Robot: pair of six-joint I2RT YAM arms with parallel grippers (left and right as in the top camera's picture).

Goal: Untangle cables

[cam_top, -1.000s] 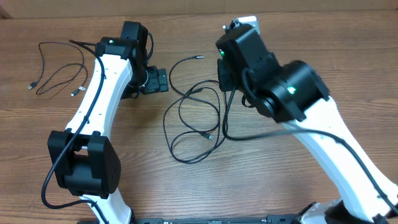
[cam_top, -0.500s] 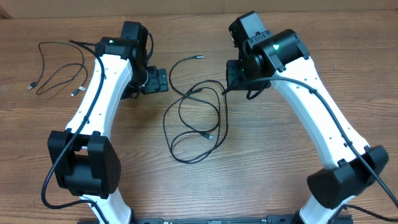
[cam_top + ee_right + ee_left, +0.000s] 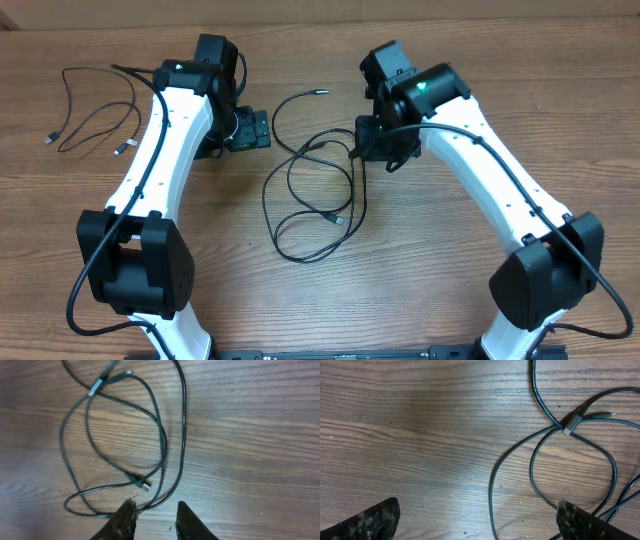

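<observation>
Centre frame overhead: cables (image 3: 315,190) are seen tangled, stretched top to bottom.
Right gripper (image 3: 152,520), jaws narrowly parted and empty, is placed nearest, at their right edge; left gripper (image 3: 480,522) is spread wide.

**A:** What do the arms look like?

**B:** The left arm (image 3: 172,122) and the right arm (image 3: 492,172) match. Each has smooth white link shells joined by chunky black joint housings (image 3: 140,265). A small green light (image 3: 425,83) glows on a black housing of each.

**A:** Any wiring showing?

**B:** A thick black cable (image 3: 74,296) runs outside along each arm's white links.

**A:** And the jaws?

**B:** The left fingers (image 3: 367,521) are black with a grey speckle. The right fingers (image 3: 125,521) are the same and taper towards the tips.
</observation>
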